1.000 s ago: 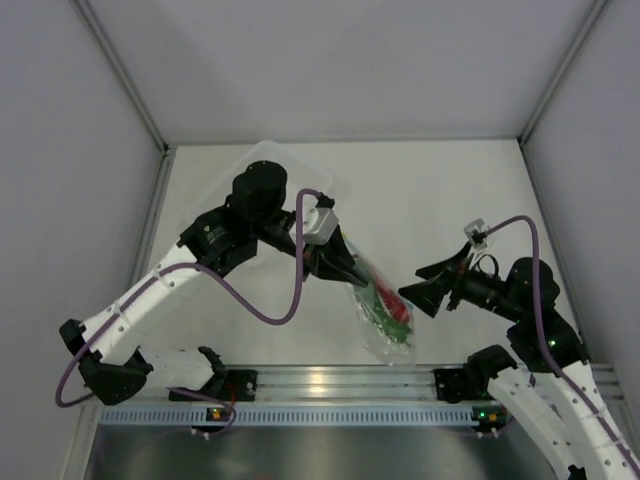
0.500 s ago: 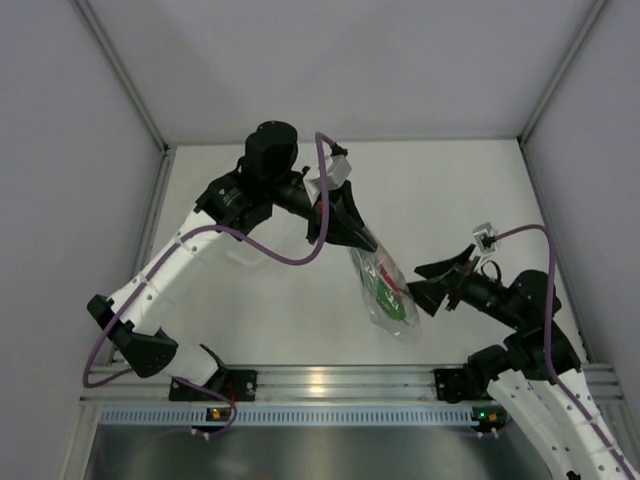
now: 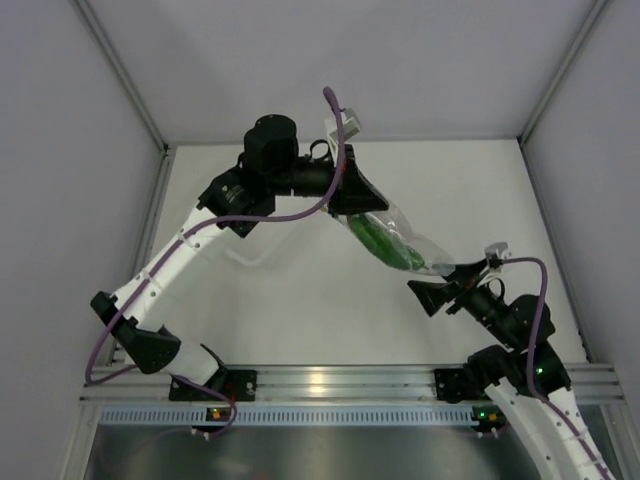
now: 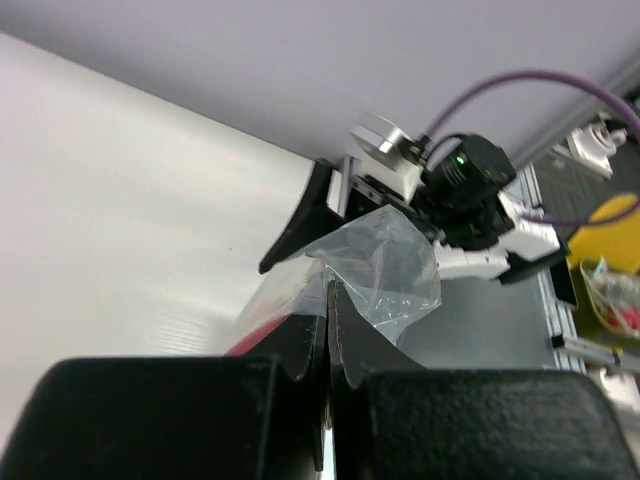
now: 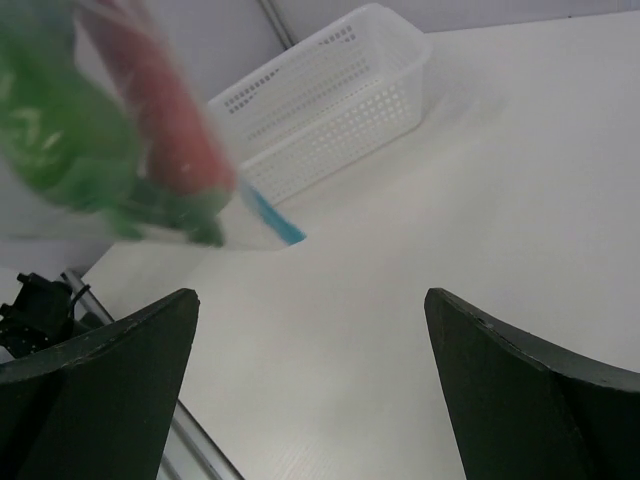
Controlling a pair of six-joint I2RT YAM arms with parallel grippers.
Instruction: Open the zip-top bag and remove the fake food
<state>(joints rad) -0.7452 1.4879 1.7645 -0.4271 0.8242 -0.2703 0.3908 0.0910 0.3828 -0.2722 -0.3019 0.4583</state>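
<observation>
My left gripper (image 3: 370,210) is shut on one end of the zip-top bag (image 3: 405,240) and holds it in the air, slanting down to the right. Green chili peppers (image 3: 392,243) show inside it. In the left wrist view the jaws are pressed together on the clear plastic (image 4: 385,265), with a red pepper (image 4: 250,338) beside the left finger. My right gripper (image 3: 440,282) is open just below the bag's lower end. In the right wrist view the bag (image 5: 120,130) hangs at upper left with red and green peppers, its blue zip strip (image 5: 272,217) lowest, above the open fingers (image 5: 110,380).
A white perforated basket (image 5: 335,100) stands on the white table (image 5: 450,200) at the back. Grey walls close in the back and both sides. An aluminium rail (image 3: 330,382) runs along the near edge between the arm bases.
My left gripper has lifted the bag up, back and to the right, so it now slants toward the right gripper. The right gripper has moved in under the bag's lower end, still open.
</observation>
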